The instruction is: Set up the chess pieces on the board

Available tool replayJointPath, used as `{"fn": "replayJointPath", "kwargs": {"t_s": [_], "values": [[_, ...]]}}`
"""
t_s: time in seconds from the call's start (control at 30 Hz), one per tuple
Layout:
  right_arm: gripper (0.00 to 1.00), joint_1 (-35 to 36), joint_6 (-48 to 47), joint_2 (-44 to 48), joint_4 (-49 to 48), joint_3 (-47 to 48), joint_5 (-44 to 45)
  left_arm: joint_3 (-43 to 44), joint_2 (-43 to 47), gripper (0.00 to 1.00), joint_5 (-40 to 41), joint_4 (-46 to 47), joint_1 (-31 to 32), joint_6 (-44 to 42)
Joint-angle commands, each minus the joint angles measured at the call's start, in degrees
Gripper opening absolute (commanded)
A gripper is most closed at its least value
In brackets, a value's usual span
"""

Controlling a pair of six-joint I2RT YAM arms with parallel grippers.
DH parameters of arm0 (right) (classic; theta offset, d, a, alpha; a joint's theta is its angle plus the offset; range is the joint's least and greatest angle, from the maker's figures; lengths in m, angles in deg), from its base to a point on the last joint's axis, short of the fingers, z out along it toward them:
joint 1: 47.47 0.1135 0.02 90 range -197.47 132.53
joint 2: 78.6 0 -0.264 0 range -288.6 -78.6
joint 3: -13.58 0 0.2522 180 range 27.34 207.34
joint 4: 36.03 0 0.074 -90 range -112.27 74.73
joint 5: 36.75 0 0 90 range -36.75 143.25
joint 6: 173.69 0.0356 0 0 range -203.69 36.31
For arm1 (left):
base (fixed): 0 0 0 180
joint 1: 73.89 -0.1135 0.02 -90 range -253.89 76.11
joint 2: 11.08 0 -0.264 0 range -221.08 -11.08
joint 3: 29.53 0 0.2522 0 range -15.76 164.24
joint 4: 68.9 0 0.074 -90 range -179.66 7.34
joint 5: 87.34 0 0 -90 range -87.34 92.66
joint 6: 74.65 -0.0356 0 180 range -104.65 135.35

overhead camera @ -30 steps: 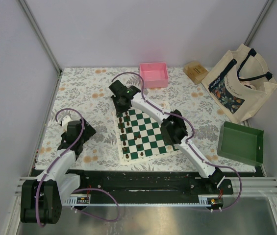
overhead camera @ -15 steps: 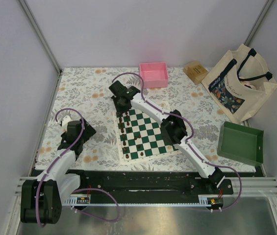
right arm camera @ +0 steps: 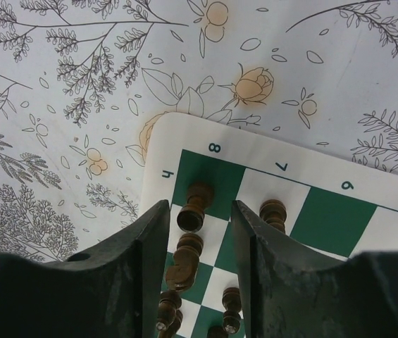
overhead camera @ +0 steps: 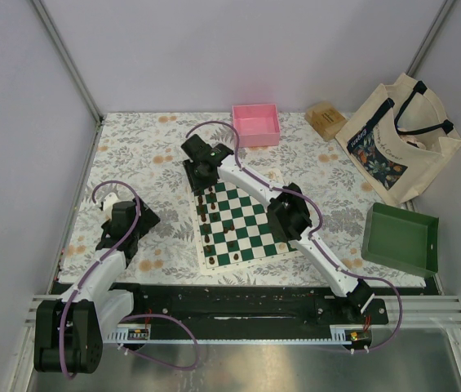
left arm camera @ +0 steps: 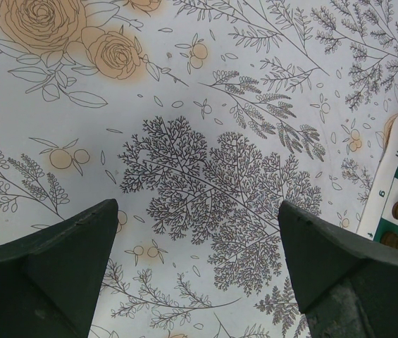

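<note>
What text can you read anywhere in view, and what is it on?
"8", "7", "6", "5": border of the board, right wrist view.
"h": same border, around the corner from the 8.
Left wrist view: "h" again; next mark unclear.
Print on the tote bag: too small to read.

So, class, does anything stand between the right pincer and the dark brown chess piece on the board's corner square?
Nothing visible does. The dark brown chess piece stands on the corner square of the green-and-white checked board, inside the right pincer, with a small gap to the finger on either side.
</note>
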Motion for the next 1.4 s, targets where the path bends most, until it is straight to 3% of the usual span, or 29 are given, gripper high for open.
{"fn": "replayJointPath", "kwargs": {"t_s": [0.0,0.37,0.63,0.77,1.03,1.37], "values": [[0.5,-0.1,-0.7,4.7,-1.8,2.5,-1.5,1.6,0.6,0.99,0.5,1.6,-0.1,-0.1],[0.68,-0.6,-3.1,18.9,-2.8,-4.3,0.3,1.3,1.6,0.99,0.4,1.7,-0.1,-0.2],[0.81,-0.6,-3.2,36.4,0.0,-24.2,9.1,1.4,1.5,0.99,1.4,1.0,0.0,0.4],[0.99,-0.7,-1.1,47.0,-2.8,-39.4,12.9,1.9,0.7,0.99,1.3,0.7,0.0,0.2],[0.99,-1.0,12.1,68.1,-13.9,-66.1,16.1,2.1,0.0,0.99,0.4,1.1,0.0,-0.4],[0.98,-2.9,17.2,75.9,-26.9,-81.4,8.0,0.8,2.9,0.99,0.5,1.5,0.0,-0.5]]}}
